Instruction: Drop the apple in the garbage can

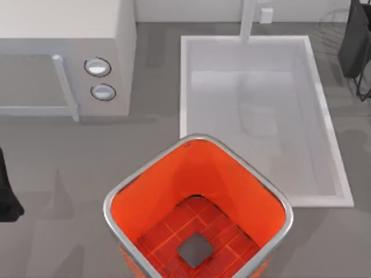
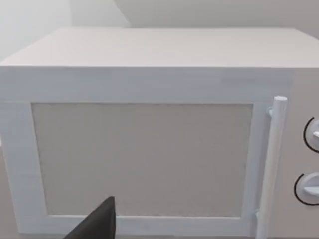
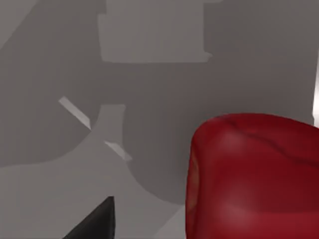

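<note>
Standing near the front edge of the grey table (image 1: pixel 69 174), the garbage can (image 1: pixel 145 191) shows us its open mouth from above — orange-red walls, a shiny silver rim, a gridded floor with a grey square at its centre. Just behind it and to the right lies a white sink basin (image 1: pixel 324 133), its near left corner almost touching the can's rim. A white microwave (image 1: pixel 58 52) sits at the back left, with two round knobs (image 1: pixel 97 67) beside its vertical door handle (image 1: pixel 65 87).

Our left arm is a dark shape at the table's left edge (image 1: pixel 7 197), well apart from the can; its wrist camera faces the microwave door (image 2: pixel 142 159), and one dark fingertip (image 2: pixel 99 224) juts into that view. Whether the left claw is released or clenched we cannot tell.

Our right arm is out of the top camera's view. Its wrist camera shows the apple (image 3: pixel 254 179) — bright red, rounded — very close to the lens (beside a dark fingertip (image 3: pixel 97 221)), over grey table. Whether the right claw is grasping the apple we cannot tell.
</note>
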Tool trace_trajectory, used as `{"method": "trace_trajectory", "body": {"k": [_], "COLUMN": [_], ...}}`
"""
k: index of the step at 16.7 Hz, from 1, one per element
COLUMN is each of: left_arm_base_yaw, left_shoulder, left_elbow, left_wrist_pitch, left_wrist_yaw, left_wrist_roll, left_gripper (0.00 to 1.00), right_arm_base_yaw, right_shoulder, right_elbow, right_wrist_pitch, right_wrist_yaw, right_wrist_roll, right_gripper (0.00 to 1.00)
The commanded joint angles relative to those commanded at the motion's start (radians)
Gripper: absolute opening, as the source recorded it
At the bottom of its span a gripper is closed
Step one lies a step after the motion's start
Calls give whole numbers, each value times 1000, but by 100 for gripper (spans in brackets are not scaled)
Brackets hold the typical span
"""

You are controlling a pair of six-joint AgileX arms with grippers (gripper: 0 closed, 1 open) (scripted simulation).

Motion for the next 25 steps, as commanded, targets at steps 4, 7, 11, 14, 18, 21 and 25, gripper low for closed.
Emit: {"method": "trace_trajectory", "body": {"k": [4,7,11,14,18,21,25], "left_arm_base_yaw": [0,0,0,0,0,0,0], "left_shoulder": [0,0,0,0,0,0,0], "left_elbow": [0,0,0,0,0,0,0], "left_wrist_pitch": [0,0,0,0,0,0,0], "left_wrist_yaw": [0,0,0,0,0,0,0], "left_wrist_roll": [0,0,0,0,0,0,0], "left_gripper": [100,100,100,100,100,100,100], "right_arm_base_yaw": [3,3,3,3,3,3,3], "right_shoulder": [62,72,72,72,72,72,72], "right_elbow": [-59,-68,-68,-68,-68,-68,-68], "right_wrist_pitch": [128,140,140,140,140,140,140], "right_wrist_yaw": [1,1,1,1,1,1,1], "right_wrist_roll": [3,4,4,4,4,4,4], "right_gripper": [100,100,77,55,25,2,0]}}
